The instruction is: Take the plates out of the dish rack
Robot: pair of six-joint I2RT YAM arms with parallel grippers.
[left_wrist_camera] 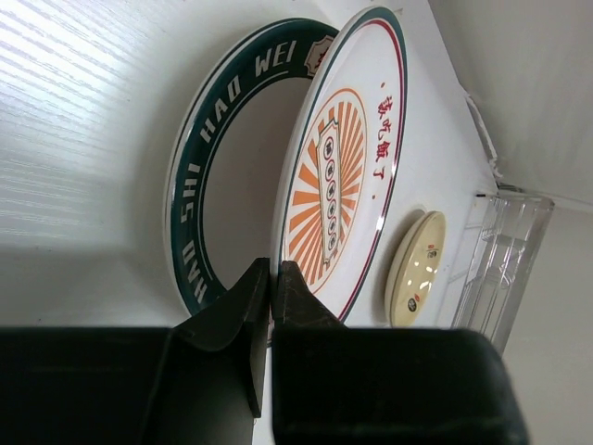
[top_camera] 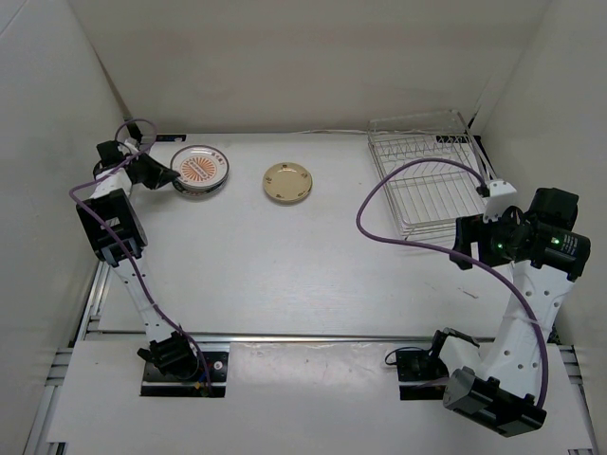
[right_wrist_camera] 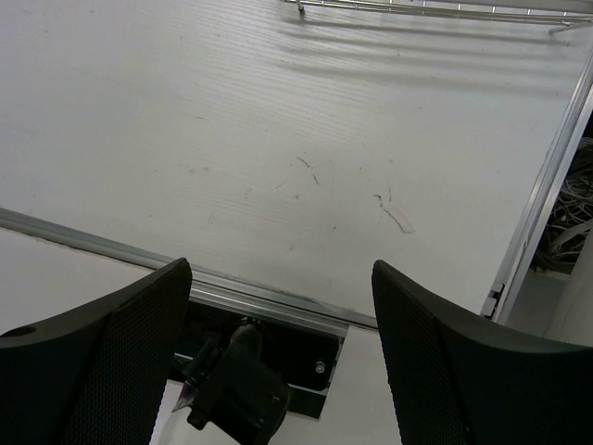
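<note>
The sunburst plate [top_camera: 201,167] is at the table's far left, over the white plate with the dark lettered rim. My left gripper [top_camera: 169,176] is shut on its near rim. In the left wrist view the gripper [left_wrist_camera: 271,271] pinches the sunburst plate [left_wrist_camera: 345,158], which is tilted up off the lettered plate [left_wrist_camera: 193,176] lying flat under it. The tan plate [top_camera: 287,182] lies flat mid-table and shows in the left wrist view too [left_wrist_camera: 415,269]. The dish rack [top_camera: 432,171] at the far right holds no plates. My right gripper [top_camera: 462,248] is open and empty [right_wrist_camera: 281,269], in front of the rack.
White walls enclose the table on the left, back and right. A purple cable loops over the rack's near-left corner [top_camera: 379,204]. The rack's edge [right_wrist_camera: 435,9] shows at the top of the right wrist view. A metal rail [top_camera: 313,336] runs along the table's near edge.
</note>
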